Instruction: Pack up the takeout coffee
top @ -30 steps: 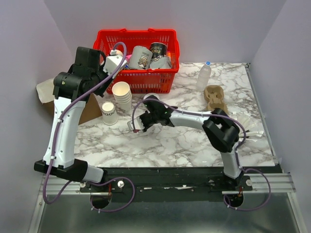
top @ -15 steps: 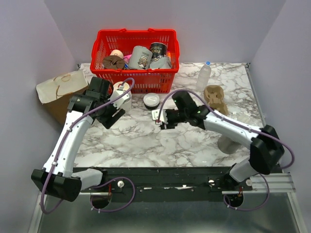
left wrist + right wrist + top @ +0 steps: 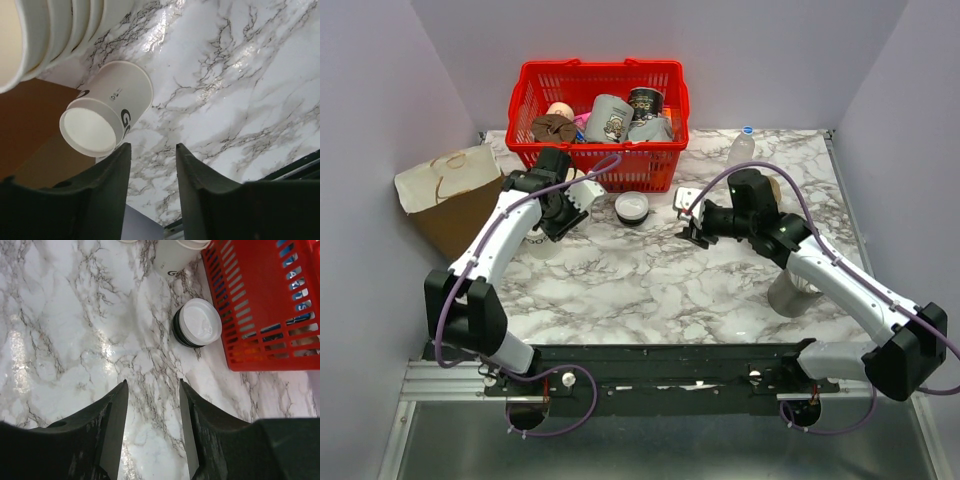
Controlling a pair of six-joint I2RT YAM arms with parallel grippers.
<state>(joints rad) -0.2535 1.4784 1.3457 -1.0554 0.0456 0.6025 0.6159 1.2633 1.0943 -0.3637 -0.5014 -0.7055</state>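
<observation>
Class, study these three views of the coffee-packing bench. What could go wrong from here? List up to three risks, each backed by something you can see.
1. The cup stands close beside the stack; the open left fingers could bump the stack or take the wrong cup.
2. The lids lie right by the basket; the open right fingers may snag its wall.
</observation>
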